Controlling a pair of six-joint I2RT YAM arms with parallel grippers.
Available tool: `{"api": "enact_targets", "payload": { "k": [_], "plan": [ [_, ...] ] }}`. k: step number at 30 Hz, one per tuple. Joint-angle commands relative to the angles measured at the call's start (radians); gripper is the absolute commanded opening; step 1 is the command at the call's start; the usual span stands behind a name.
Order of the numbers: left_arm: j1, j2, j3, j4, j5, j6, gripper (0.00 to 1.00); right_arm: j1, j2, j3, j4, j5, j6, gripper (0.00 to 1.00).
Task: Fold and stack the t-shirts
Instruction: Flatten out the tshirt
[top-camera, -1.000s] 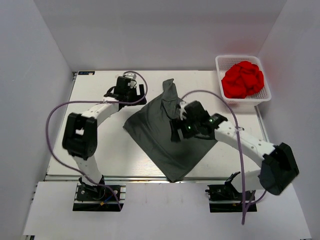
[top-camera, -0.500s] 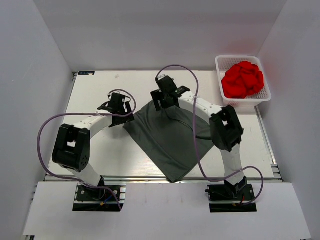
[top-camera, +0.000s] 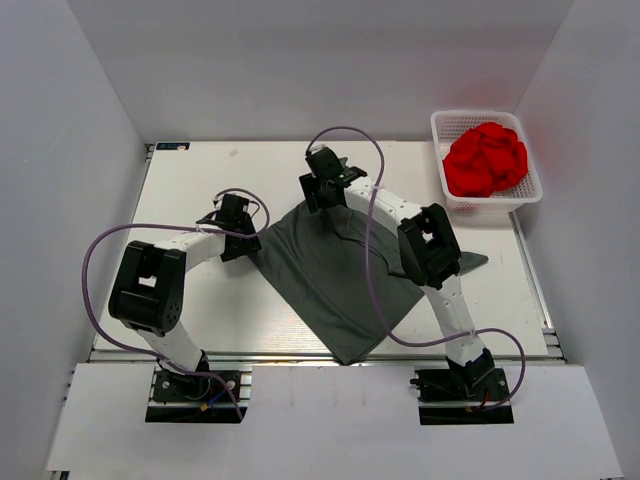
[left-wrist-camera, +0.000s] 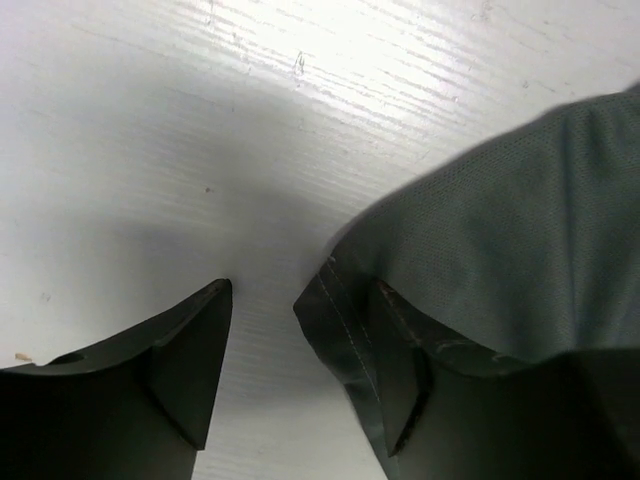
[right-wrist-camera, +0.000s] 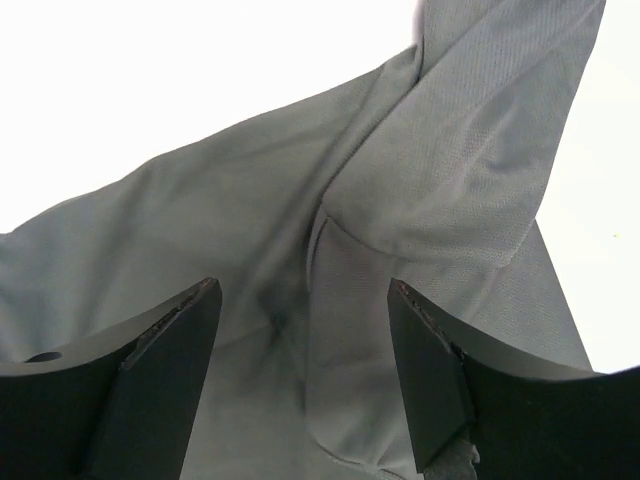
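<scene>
A dark charcoal-grey t-shirt (top-camera: 335, 275) lies spread on the white table, turned like a diamond. One sleeve (top-camera: 470, 262) sticks out behind the right arm. My left gripper (top-camera: 243, 243) is open at the shirt's left corner. In the left wrist view the stitched hem (left-wrist-camera: 345, 330) lies between the jaws against the right finger (left-wrist-camera: 398, 385), and the gripper (left-wrist-camera: 300, 375) is low over the table. My right gripper (top-camera: 316, 200) is open over the shirt's far corner. In the right wrist view it (right-wrist-camera: 305, 375) hovers above creased cloth (right-wrist-camera: 420, 200), holding nothing.
A white basket (top-camera: 530, 195) at the back right holds a crumpled red cloth (top-camera: 485, 160). Purple cables loop above both arms. The table's far edge is just behind the right gripper, and walls close in on the left, back and right.
The right arm swung from the shirt's middle to its far corner, and now mostly hides the cloth sticking out there. The left gripper came nearer, to the shirt's left corner.
</scene>
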Motion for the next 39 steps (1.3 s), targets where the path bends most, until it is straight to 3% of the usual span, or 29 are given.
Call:
{"api": "enact_targets", "payload": {
  "k": [1,8,9,11,12,14,21,24,28,29,31,33,34,35,39],
  "plan": [
    [0.001,0.05,-0.01,-0.002,0.04,-0.007,0.66,-0.003,0.032,0.041,-0.003,0.022,0.019,0.73],
    [0.001,0.108,0.009,0.049,0.114,0.024,0.4,-0.011,0.07,0.052,0.038,0.115,0.029,0.62],
    [0.001,0.108,0.009,0.062,0.132,0.024,0.28,-0.015,0.072,0.054,0.041,0.135,0.034,0.51],
    [0.001,0.108,0.009,0.079,0.141,0.035,0.11,-0.017,0.069,0.054,0.053,0.146,0.04,0.38],
    [0.001,0.108,0.009,0.088,0.141,0.035,0.0,-0.023,0.066,0.054,0.055,0.18,0.055,0.2],
    [0.001,0.108,0.009,0.089,0.141,0.044,0.0,-0.028,0.04,0.048,0.052,0.203,0.063,0.02],
    [-0.017,-0.037,0.006,0.124,0.063,0.056,0.0,-0.054,-0.129,-0.095,0.119,0.105,-0.003,0.0],
    [-0.007,-0.088,-0.013,0.162,0.063,0.056,0.0,-0.06,-0.181,-0.181,0.154,0.021,-0.05,0.13],
    [-0.007,-0.1,0.007,0.118,0.013,0.056,0.0,-0.071,-0.204,-0.238,0.182,-0.041,-0.066,0.0],
    [-0.007,-0.109,0.007,0.118,0.0,0.056,0.0,-0.075,-0.201,-0.238,0.179,-0.079,-0.072,0.01],
    [-0.007,-0.119,-0.002,0.109,0.0,0.047,0.0,-0.077,-0.2,-0.238,0.179,-0.117,-0.096,0.16],
    [-0.007,-0.119,-0.002,0.109,0.0,0.047,0.0,-0.081,-0.191,-0.238,0.179,-0.212,-0.121,0.18],
    [-0.007,-0.119,-0.002,0.109,0.0,0.047,0.0,-0.08,-0.19,-0.236,0.179,-0.232,-0.124,0.05],
    [-0.007,-0.119,-0.002,0.099,-0.013,0.047,0.0,-0.084,-0.187,-0.241,0.182,-0.237,-0.121,0.0],
    [-0.007,-0.131,0.007,0.053,-0.078,0.047,0.0,-0.098,-0.198,-0.23,0.179,-0.158,-0.092,0.0]
  ]
}}
